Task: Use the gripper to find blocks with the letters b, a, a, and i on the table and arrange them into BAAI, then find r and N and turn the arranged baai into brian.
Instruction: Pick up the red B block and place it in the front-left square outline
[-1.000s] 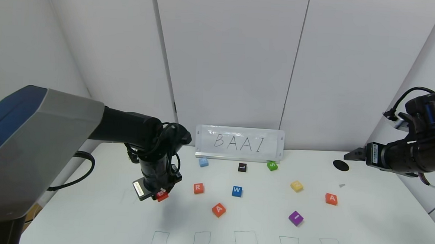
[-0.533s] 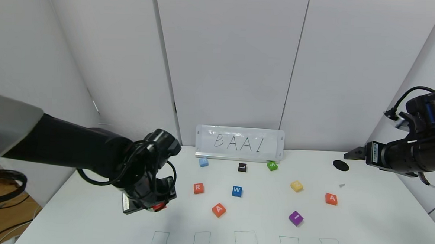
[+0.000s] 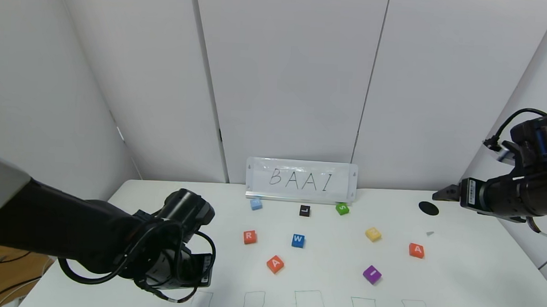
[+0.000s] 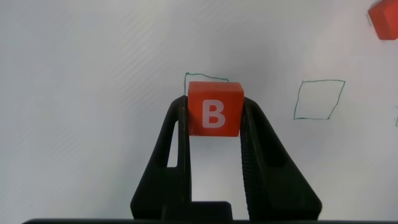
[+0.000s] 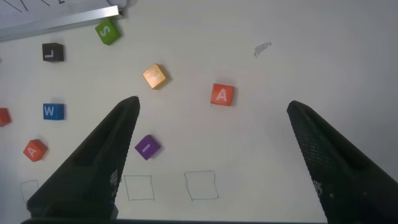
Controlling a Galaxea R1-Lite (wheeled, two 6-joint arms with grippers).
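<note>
My left gripper (image 4: pixel 214 115) is shut on the orange B block (image 4: pixel 214 99) and holds it just over the leftmost green outline (image 4: pixel 206 77). In the head view the left arm (image 3: pixel 174 260) hides the gripper and the B block at the front left of the table (image 3: pixel 482 276). One orange A block (image 3: pixel 275 264) lies mid-table and the other A block (image 3: pixel 417 250) at the right. The purple I block (image 3: pixel 372 274) lies between them, nearer the front. The orange R block (image 3: pixel 249 237) sits left of centre. My right gripper (image 5: pixel 213 102) is open and raised over the table's right side (image 3: pixel 442 195).
A blue W block (image 3: pixel 298 240), a yellow block (image 3: pixel 373 234), a black L block (image 3: pixel 304 211), a green S block (image 3: pixel 342 208) and a light blue block (image 3: pixel 256 203) lie around. A BAAI sign (image 3: pixel 301 180) stands at the back. Several green outlines (image 3: pixel 309 303) line the front edge. A black spot (image 3: pixel 428 208) marks the back right.
My left arm has moved toward the table's front, carrying the B block from beside the R block to over the leftmost outline. The right arm has not moved.
</note>
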